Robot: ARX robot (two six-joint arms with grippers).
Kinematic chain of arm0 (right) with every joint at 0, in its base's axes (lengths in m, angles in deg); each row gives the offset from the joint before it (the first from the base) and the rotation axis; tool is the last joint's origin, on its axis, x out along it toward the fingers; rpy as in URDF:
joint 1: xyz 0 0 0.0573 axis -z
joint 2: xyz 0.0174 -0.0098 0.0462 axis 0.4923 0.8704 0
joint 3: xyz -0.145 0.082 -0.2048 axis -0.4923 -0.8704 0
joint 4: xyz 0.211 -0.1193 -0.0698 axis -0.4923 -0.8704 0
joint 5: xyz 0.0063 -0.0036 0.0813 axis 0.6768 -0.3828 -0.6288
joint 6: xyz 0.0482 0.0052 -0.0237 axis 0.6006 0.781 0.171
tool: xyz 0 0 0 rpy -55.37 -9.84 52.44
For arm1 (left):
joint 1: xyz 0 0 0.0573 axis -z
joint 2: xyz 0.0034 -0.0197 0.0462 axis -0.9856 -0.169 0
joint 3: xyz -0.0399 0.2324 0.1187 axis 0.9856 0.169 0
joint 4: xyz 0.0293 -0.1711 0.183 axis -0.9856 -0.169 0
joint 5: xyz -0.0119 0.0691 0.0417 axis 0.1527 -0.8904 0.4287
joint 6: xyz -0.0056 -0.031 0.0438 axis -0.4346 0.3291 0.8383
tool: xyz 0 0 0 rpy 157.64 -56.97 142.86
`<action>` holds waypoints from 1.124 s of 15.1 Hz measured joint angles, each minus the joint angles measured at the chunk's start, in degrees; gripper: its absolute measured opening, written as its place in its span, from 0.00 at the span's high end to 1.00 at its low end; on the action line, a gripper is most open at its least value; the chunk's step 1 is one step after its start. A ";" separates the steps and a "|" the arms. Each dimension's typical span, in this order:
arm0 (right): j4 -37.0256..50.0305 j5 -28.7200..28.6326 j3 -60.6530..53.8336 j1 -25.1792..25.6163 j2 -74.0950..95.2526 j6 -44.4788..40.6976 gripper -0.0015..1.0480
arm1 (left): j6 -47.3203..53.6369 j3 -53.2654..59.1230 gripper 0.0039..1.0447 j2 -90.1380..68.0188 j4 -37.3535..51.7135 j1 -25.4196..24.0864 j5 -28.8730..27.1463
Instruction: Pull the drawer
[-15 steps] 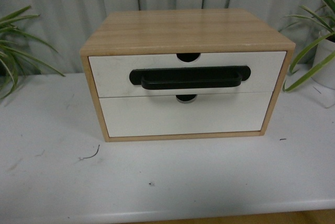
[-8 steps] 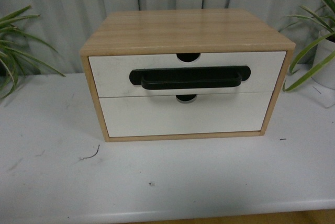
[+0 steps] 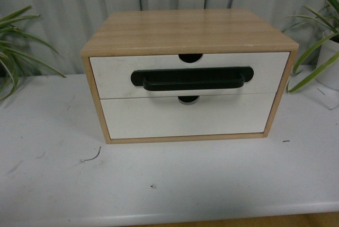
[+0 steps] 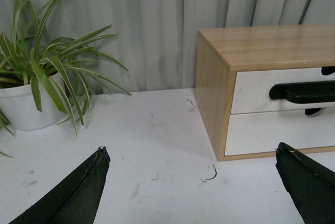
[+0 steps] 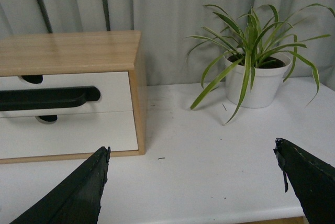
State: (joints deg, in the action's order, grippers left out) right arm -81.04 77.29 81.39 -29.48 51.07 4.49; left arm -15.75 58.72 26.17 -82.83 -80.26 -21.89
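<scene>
A small wooden cabinet (image 3: 190, 31) stands on the white table (image 3: 159, 184). Its upper drawer (image 3: 111, 76) has a white front, a long black bar handle (image 3: 192, 78) and a half-round notch in its top edge; it sits flush, shut. The same drawer (image 4: 251, 90) shows in the left wrist view, and again (image 5: 112, 85) in the right wrist view. My left gripper (image 4: 192, 153) is open, well short of the cabinet and to its left. My right gripper (image 5: 191, 148) is open too, short of the cabinet's right corner. Neither arm shows in the front view.
Below the drawer is a plain white-fronted drawer (image 3: 188, 116) without a handle. A potted spider plant (image 4: 36, 85) stands left of the cabinet, another (image 5: 254, 62) to the right. A small dark curl of debris (image 3: 92, 157) lies on the table in front.
</scene>
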 joint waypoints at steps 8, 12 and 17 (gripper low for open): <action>0.00 0.00 0.00 0.00 0.00 0.00 0.06 | 0.00 0.00 0.06 0.00 0.00 0.00 -0.02; 0.00 0.00 0.00 0.00 -0.02 0.00 0.06 | 0.00 0.00 0.06 0.00 0.00 0.00 -0.02; -6.80 19.47 4.68 -4.22 12.17 8.00 0.06 | -0.74 -3.58 0.06 -7.50 -4.61 -0.07 9.99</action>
State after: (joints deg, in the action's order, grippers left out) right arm -87.84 96.76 86.07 -33.70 63.25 12.49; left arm -16.49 55.14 18.68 -87.44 -80.32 -11.91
